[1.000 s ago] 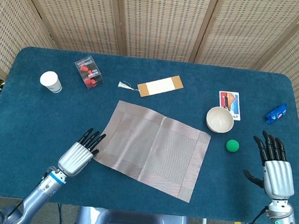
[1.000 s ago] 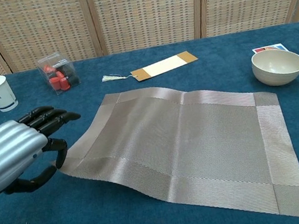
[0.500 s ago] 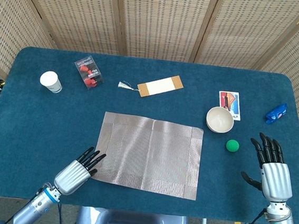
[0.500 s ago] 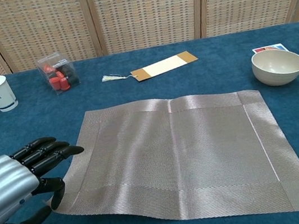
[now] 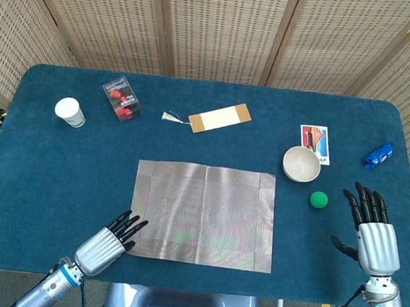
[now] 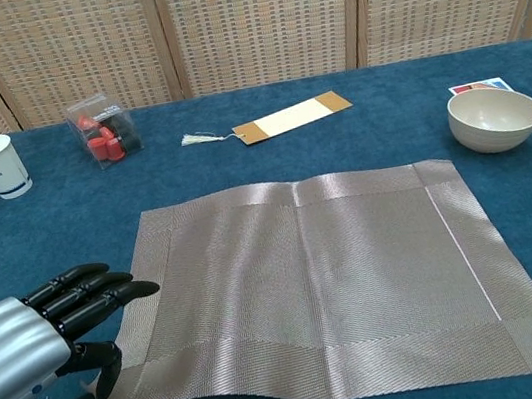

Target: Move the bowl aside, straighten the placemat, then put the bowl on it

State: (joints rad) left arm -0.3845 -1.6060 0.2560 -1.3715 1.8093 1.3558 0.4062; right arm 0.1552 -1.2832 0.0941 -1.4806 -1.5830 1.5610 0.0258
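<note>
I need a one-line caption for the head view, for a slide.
Left robot hand at the near-left corner of the squared placemat; bowl waits aside, right robot hand open.

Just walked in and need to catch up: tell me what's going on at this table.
A two-armed robot is tidying a place setting. The left robot hand pinches the near-left corner of the woven placemat, which lies roughly square to the table edge, slightly rippled. The beige bowl sits off the mat to its right, near a green ball. The right robot hand hovers open, holding nothing. The bowl is not yet on the mat.
</note>
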